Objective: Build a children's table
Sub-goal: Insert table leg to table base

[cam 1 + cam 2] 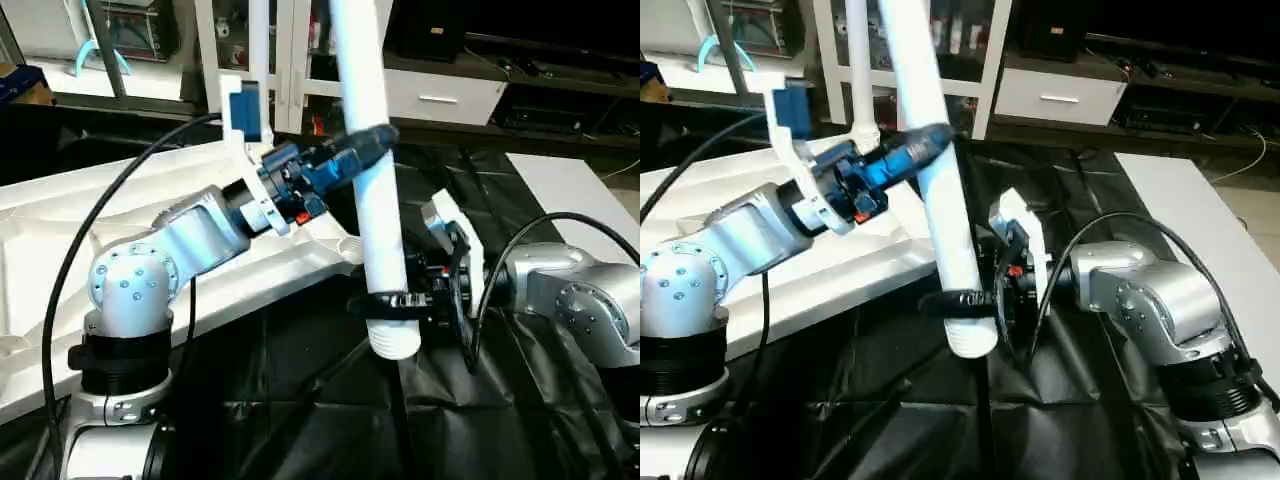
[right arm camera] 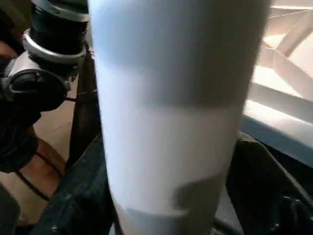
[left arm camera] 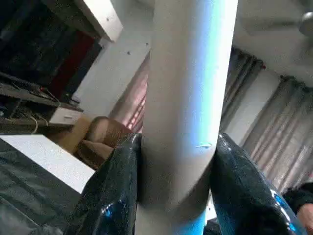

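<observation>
While both arms grip, one leg [image 1: 375, 190] stands.

Silver forearms [image 1: 200, 240], black cables [image 1: 80, 250], glossy black pincer fingers [image 3: 110, 196], seemingly blue-tinted.

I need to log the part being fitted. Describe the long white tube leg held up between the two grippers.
The long tapered white plastic tube leg stands nearly upright, leaning slightly, above the black cloth beside the ribbed white table top. Its ridged lower end hangs free. The left gripper clamps it at mid-height; the right gripper sits around it near the bottom. Its upper end runs out of view.
</observation>
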